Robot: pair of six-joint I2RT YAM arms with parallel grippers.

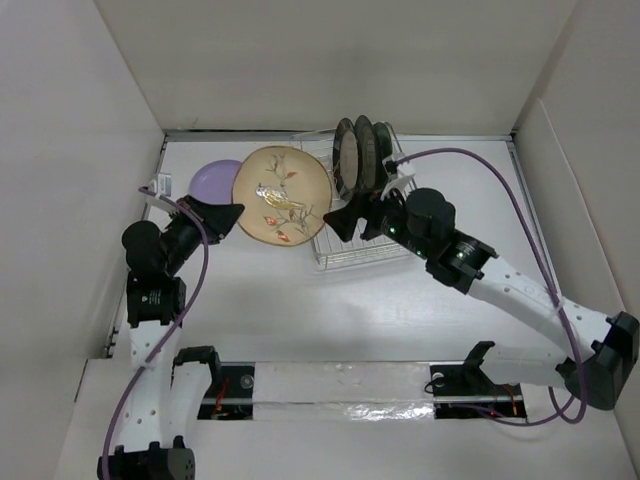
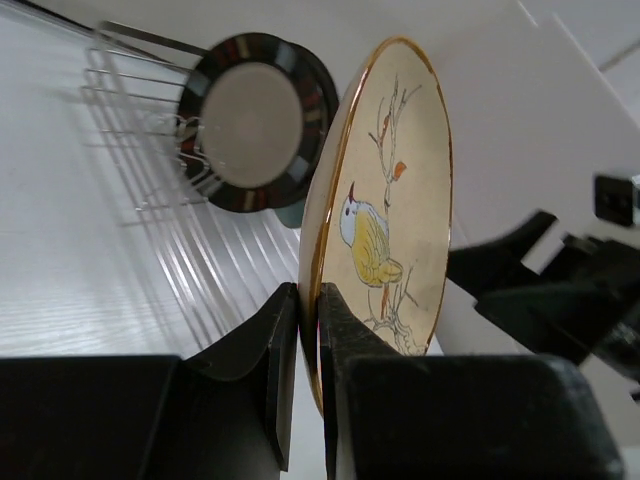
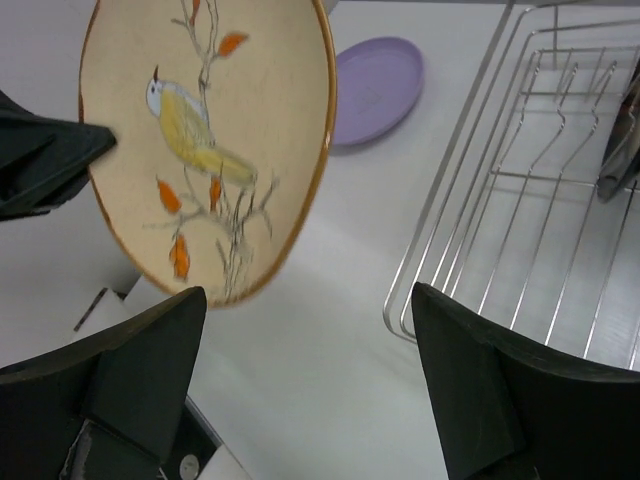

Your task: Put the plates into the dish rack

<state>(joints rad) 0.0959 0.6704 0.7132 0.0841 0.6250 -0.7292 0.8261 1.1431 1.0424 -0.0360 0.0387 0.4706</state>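
My left gripper is shut on the rim of the tan plate with the bird design and holds it lifted and tilted, just left of the silver wire dish rack. The left wrist view shows its fingers pinching that plate's gold edge. My right gripper is open and empty beside the plate's right edge; the bird plate shows up close in the right wrist view. Several plates stand upright at the rack's far end, among them the black-rimmed one. The lavender plate lies flat on the table behind the bird plate.
White walls close in the table on the left, back and right. The rack's near rows of tines hold nothing. A small white object at the far left by the wall is part of my left arm.
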